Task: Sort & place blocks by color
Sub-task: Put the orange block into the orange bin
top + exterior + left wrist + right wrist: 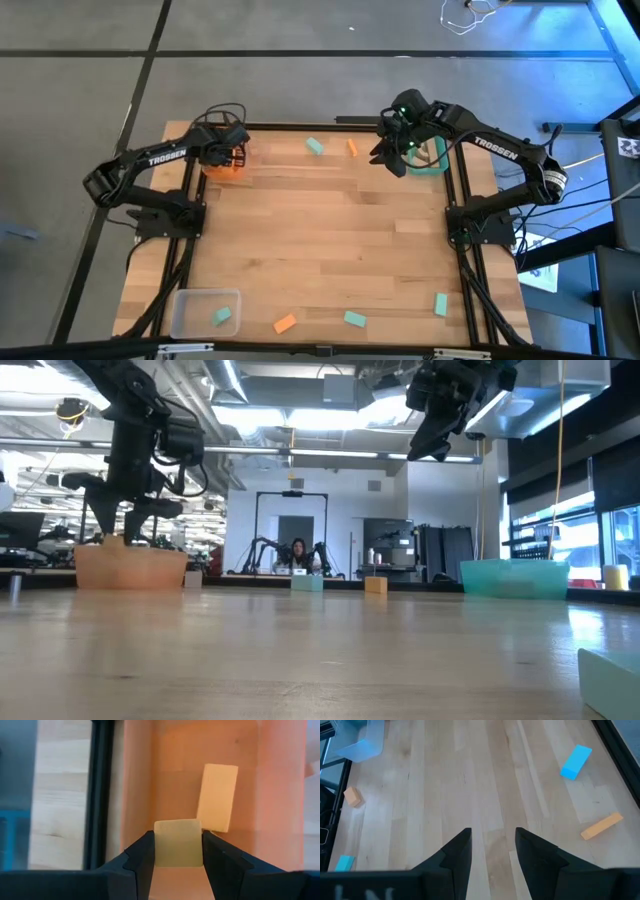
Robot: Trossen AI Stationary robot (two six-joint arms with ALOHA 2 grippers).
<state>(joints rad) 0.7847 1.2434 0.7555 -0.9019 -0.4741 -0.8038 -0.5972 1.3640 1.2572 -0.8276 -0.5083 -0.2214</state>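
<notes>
My left gripper (238, 155) is at the orange bin (222, 166) in the table's far left corner, shut on a pale yellowish block (177, 850). A second pale block (217, 797) lies flat on the bin's floor. My right gripper (392, 150) hangs open and empty, high above the table beside the teal bin (430, 160). A teal block (315, 146) and an orange block (351, 147) lie near the far edge. An orange block (285, 323) and two teal blocks (354, 319) (440, 304) lie near the near edge. My left gripper pinches the pale yellowish block by two opposite flat sides (159, 847) between its two fingers (140, 857). The fingers point down into the orange bin from above. The block shows square between the fingertips, over the bin's floor; whether it touches the floor I cannot tell.
A clear bin (203, 311) sits in the near left corner with a teal block (223, 316) in it. Dark frame rails run along the table's left and right sides. The wide middle of the wooden table (330, 240) is bare. A person sits far off in the room (297, 552).
</notes>
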